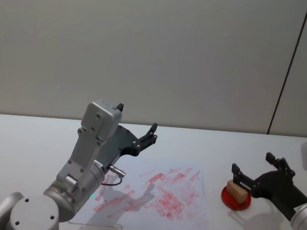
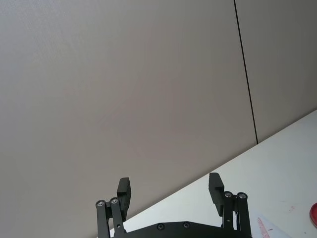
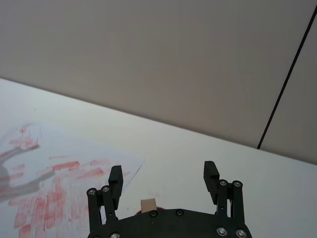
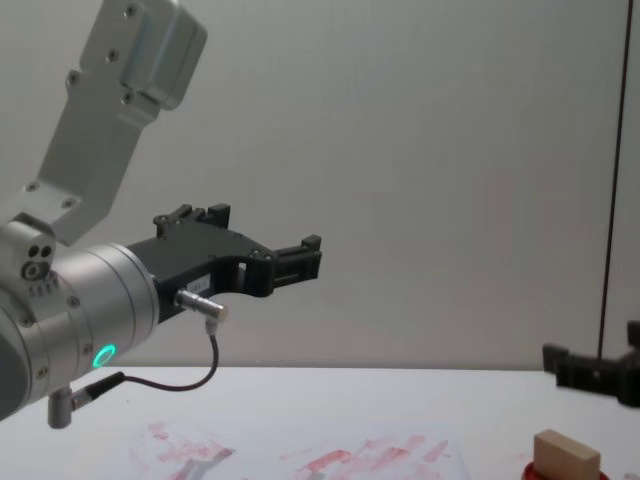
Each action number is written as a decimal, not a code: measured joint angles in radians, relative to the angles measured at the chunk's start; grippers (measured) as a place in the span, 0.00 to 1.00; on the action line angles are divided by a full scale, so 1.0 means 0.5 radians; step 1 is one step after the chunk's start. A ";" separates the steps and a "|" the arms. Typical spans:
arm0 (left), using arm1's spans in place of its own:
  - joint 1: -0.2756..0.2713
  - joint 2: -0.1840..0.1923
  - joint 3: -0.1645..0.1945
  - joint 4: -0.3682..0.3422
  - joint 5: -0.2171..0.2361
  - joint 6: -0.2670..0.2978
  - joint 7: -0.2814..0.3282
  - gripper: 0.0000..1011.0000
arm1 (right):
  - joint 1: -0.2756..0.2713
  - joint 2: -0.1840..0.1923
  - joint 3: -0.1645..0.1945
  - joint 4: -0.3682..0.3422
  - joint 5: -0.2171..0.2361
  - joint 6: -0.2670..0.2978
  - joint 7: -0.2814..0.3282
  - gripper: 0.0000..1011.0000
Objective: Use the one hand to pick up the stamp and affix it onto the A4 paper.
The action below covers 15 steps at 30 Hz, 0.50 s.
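Pale tan wood, a small rectangular block: the stamp (image 1: 236, 191) stood on a round red pad (image 1: 237, 204). The pad sat on the white table (image 1: 30, 138), just to the right of the A4 paper (image 1: 163, 200).

The right gripper (image 1: 252, 165), black and two-fingered on a pale grey arm, hung just above the block. Its fingers were spread wide with nothing between them. In the right wrist view, the stamp's top edge showed low between the two fingers, close to the palm and touching neither. In the chest view, a clear gap separated the fingers from the top of the block.

The left gripper (image 1: 137, 119), on a silver wrist with a green light, was raised in the air near the paper's left side. Its fingers were also spread and empty.

The paper lay flat, covered in red smears and rectangular stamp marks too smudged to read.
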 joint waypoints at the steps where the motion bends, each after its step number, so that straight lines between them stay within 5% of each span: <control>1: 0.000 0.000 0.000 0.000 0.000 0.000 0.000 0.99 | 0.003 0.001 0.000 0.009 -0.003 0.011 0.008 0.99; 15: 0.000 0.000 0.000 0.000 0.000 0.000 0.000 0.99 | 0.113 -0.012 -0.017 0.187 -0.093 0.192 0.202 0.99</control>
